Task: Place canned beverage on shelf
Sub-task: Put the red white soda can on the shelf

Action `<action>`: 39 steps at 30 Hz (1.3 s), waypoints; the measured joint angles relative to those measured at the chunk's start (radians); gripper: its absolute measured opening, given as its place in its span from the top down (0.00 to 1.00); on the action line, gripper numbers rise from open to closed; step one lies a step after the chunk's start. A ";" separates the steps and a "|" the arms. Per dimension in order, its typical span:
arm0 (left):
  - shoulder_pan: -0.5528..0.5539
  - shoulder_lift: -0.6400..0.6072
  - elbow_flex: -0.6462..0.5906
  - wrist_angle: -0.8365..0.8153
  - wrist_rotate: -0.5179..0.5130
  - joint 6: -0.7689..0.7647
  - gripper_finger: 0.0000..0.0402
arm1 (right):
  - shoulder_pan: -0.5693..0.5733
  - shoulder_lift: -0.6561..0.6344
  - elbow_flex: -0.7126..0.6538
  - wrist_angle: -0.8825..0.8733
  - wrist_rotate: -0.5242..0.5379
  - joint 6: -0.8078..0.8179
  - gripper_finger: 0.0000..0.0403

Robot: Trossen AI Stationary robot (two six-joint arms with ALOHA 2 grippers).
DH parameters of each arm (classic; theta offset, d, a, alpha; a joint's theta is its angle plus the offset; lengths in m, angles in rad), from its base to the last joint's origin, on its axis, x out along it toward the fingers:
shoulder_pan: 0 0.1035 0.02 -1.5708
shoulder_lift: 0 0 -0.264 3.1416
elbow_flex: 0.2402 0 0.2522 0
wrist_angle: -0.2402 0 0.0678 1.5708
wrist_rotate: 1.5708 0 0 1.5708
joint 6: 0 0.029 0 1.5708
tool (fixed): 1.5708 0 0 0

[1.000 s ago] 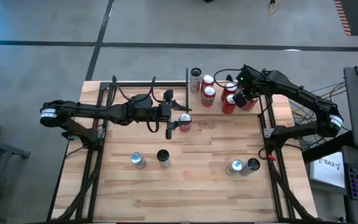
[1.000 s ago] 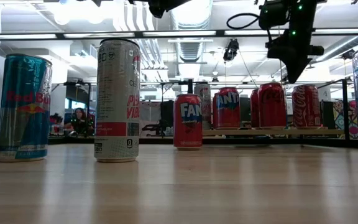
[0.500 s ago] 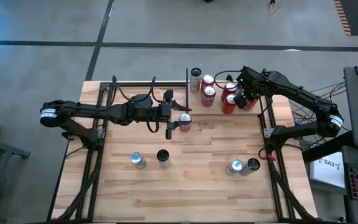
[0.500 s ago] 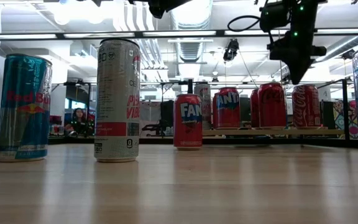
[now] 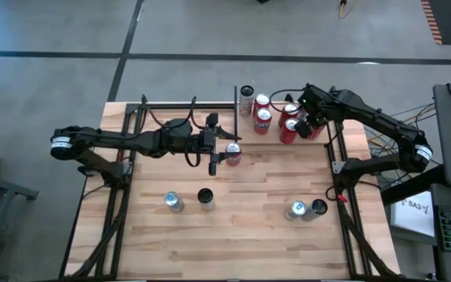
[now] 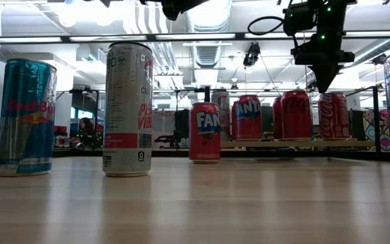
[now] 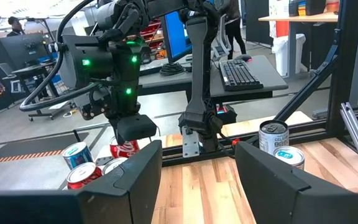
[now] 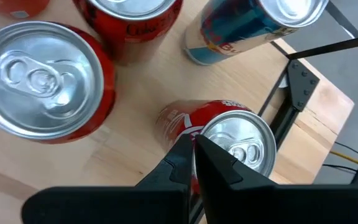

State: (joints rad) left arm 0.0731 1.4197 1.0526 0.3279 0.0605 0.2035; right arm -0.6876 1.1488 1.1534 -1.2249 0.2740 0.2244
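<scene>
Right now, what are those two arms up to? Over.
Left claw high above Fanta can, not gripping. Right claw shut, empty, above red cans on shelf. Nothing in the way.

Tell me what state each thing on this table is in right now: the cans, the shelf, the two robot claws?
Fanta can: upright on the table, below the open left gripper, not visibly clamped.
Shelf: holds several upright cans.
Right gripper: jaws shut, empty, above the shelf's cans.
Red Bull can: upright on the table.
Tall white can: upright on the table.
</scene>
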 joint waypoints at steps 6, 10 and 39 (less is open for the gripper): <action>0.000 0.000 0.000 -0.002 0.000 0.000 0.53 | 0.000 0.000 0.000 -0.021 -0.012 -0.006 0.98; 0.000 0.000 0.000 -0.003 0.000 0.000 0.53 | 0.000 0.000 0.000 -0.062 -0.012 -0.013 0.98; 0.000 0.000 0.000 -0.001 0.000 -0.003 0.53 | 0.000 -0.035 0.032 -0.124 -0.025 -0.039 0.98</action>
State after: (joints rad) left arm 0.0731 1.4198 1.0527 0.3267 0.0603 0.2001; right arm -0.6876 1.1136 1.1851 -1.3488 0.2492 0.1852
